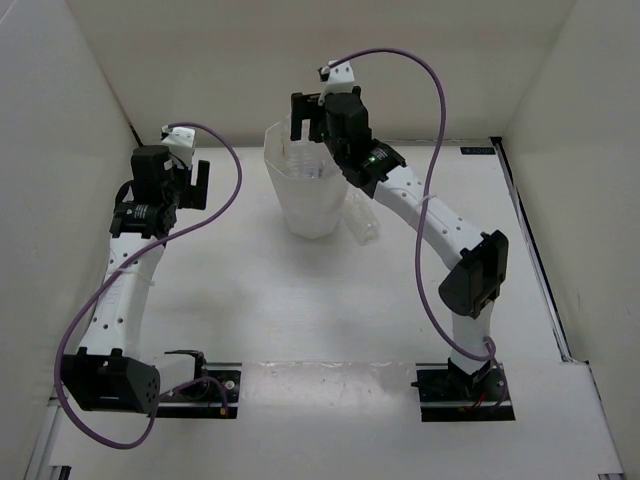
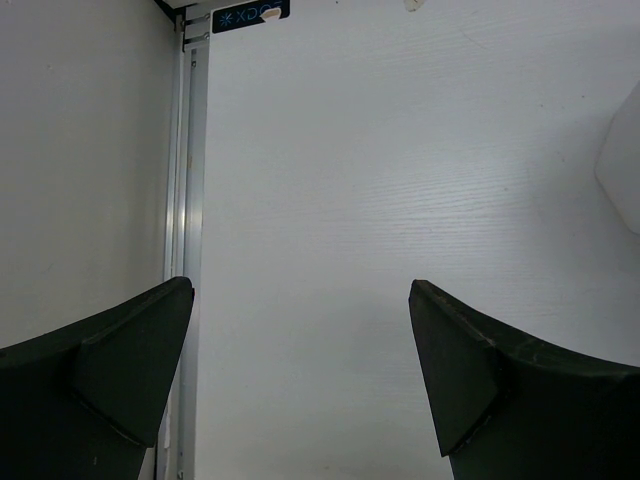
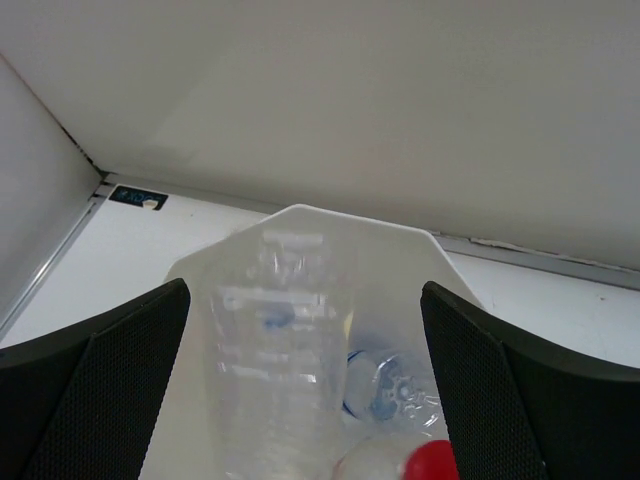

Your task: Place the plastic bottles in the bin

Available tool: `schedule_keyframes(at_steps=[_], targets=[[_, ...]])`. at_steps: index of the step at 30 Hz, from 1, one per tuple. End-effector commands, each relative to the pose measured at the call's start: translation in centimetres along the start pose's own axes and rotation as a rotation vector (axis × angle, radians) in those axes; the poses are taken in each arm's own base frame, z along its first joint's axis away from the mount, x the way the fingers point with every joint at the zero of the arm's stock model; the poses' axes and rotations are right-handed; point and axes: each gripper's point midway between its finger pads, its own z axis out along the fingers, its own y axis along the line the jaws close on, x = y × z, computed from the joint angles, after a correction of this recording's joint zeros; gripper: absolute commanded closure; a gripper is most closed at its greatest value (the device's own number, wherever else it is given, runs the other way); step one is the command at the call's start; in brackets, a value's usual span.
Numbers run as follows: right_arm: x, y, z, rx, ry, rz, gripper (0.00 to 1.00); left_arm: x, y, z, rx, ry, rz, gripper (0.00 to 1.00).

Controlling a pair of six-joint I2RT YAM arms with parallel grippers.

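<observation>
The white faceted bin (image 1: 305, 200) stands at the middle back of the table. My right gripper (image 1: 310, 125) hangs open right over its mouth. In the right wrist view the bin's rim (image 3: 300, 214) lies below the open gripper (image 3: 305, 295). Inside it a plain clear bottle (image 3: 270, 340) stands tilted, touching neither finger, beside a blue-labelled bottle (image 3: 385, 385) and a red cap (image 3: 432, 462). Another clear bottle (image 1: 362, 222) lies on the table against the bin's right side. My left gripper (image 1: 200, 183) is open and empty at the far left, also in its wrist view (image 2: 300, 290).
White walls enclose the table on the left, back and right. A metal rail (image 2: 185, 150) runs along the left wall beside my left gripper. The bin's side (image 2: 625, 170) shows at the right edge of the left wrist view.
</observation>
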Motion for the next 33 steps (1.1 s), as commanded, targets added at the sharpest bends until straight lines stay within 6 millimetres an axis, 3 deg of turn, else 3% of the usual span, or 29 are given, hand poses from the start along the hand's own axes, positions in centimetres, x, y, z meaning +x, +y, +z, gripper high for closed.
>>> schedule_keyframes(at_steps=[1, 4, 10, 14, 15, 16, 17, 19, 20, 21, 22, 23, 24, 25, 26, 28, 29, 33], targets=[[-5.1, -0.3, -2.4, -0.014, -0.087, 0.016, 0.0, -0.7, 0.1, -0.5, 0.009, -0.024, -0.018, 0.0], [-5.8, -1.1, -3.1, 0.019, -0.091, -0.005, 0.0, -0.7, 0.1, -0.5, 0.009, -0.024, -0.018, 0.0], [-4.9, -1.9, -3.1, 0.055, -0.066, -0.025, 0.0, -0.5, 0.0, -0.5, 0.011, -0.015, -0.016, 0.0], [-7.0, -3.3, -4.6, 0.096, -0.091, -0.004, 0.0, -0.3, 0.0, -0.6, 0.011, -0.014, -0.016, 0.0], [-8.3, -4.1, -5.4, 0.105, -0.116, 0.007, 0.0, -0.5, 0.1, -1.0, 0.009, -0.024, -0.018, 0.0], [-8.2, -5.0, -5.8, 0.113, -0.094, -0.003, 0.0, -0.1, 0.0, -0.8, 0.011, -0.015, -0.016, 0.0], [-9.8, -6.5, -6.7, 0.117, -0.108, 0.021, 0.0, -0.1, 0.0, -0.8, 0.011, -0.015, -0.016, 0.0], [-10.0, -8.1, -8.1, 0.088, -0.048, 0.036, 0.0, 0.2, 0.4, -1.0, -0.006, -0.012, -0.021, 0.0], [-11.1, -9.9, -9.2, 0.071, -0.052, 0.081, 0.0, 0.2, 0.4, -1.0, -0.006, -0.012, -0.021, 0.0], [-11.0, -11.0, -9.7, 0.065, -0.034, 0.099, 0.0, 0.6, 0.3, -0.9, -0.004, -0.003, -0.019, 0.0], [-10.0, -12.1, -10.2, 0.059, 0.01, 0.115, 0.0, 0.6, 0.3, -0.9, -0.004, -0.003, -0.019, 0.0], [-8.5, -15.2, -10.6, 0.095, 0.056, 0.138, 0.0, 0.6, 0.3, -0.9, -0.004, -0.003, -0.03, 0.0], [-7.2, -16.0, -10.8, 0.088, 0.1, 0.17, 0.0, 1.0, 0.3, -0.7, -0.001, 0.006, -0.033, 0.0], [-5.4, -16.3, -10.8, 0.048, 0.163, 0.184, 0.0, 1.0, 0.3, -0.7, -0.001, 0.006, -0.042, 0.0], [-2.0, -18.2, -11.0, 0.081, 0.257, 0.212, 0.0, 1.0, 0.3, -0.7, -0.001, 0.006, -0.042, 0.0], [2.0, -18.6, -10.8, 0.057, 0.354, 0.176, 0.0, 0.9, 0.1, -0.7, 0.008, 0.004, -0.051, 0.0], [5.9, -18.9, -10.5, 0.053, 0.446, 0.161, 0.0, 1.1, -0.1, -0.8, 0.019, 0.011, -0.05, 0.0], [13.4, -19.9, -9.1, 0.074, 0.627, 0.064, 0.0, 1.2, -0.2, -0.6, 0.022, 0.023, -0.048, 0.0]])
